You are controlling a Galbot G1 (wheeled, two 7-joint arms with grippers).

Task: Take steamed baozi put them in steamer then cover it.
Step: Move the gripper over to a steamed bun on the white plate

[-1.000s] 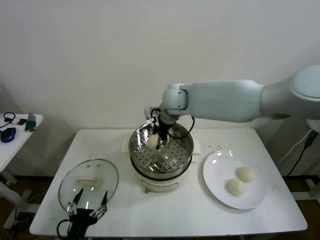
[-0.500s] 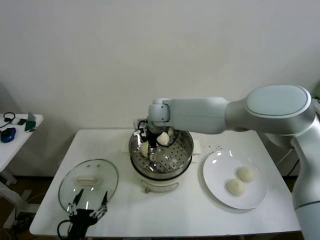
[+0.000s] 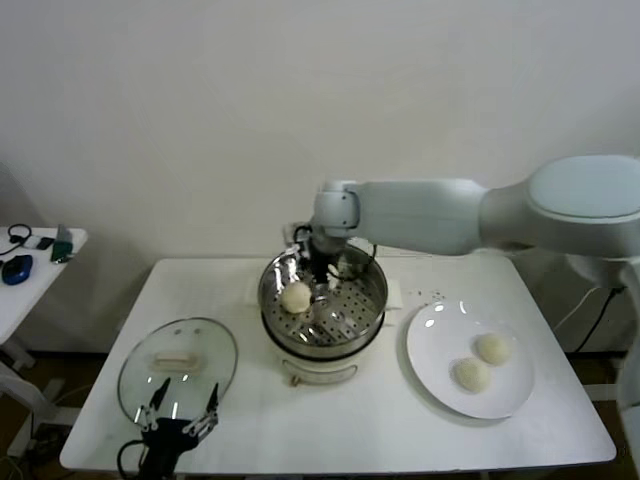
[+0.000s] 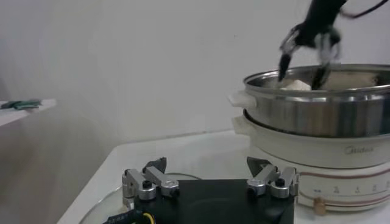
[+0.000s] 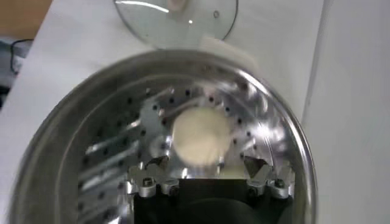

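Baozi work takes place on a white rectangular tabletop (image 3: 250, 420) with a smooth matte face, set against a plain pale wall (image 3: 300, 100). A second small white table (image 3: 30, 290) stands off to the robot's left, with dark oddments on it.

Largest on the tabletop is the steamer (image 3: 323, 310), a round shiny steel pot with a hole-dotted tray, sitting on a white base near the middle. A flat round white plate (image 3: 440, 370) lies to its right, glossy and shallow. The cover (image 3: 177, 368), a round clear glass disc with a metal rim and a cream bar handle, lies flat to the steamer's left.

Two steamed baozi (image 3: 295, 296), smooth, rounded and cream-white, rest on the tray, one on the pot's left side and one mostly hidden by the right tool; two more (image 3: 491, 347) (image 3: 471, 374) sit close together on the plate.

The right tool (image 3: 322, 272) hangs over the steamer just beside the buns in the pot, fingers spread wide and empty. The left tool (image 3: 177, 420) waits at the tabletop's near edge by the cover, also spread wide, holding nothing.
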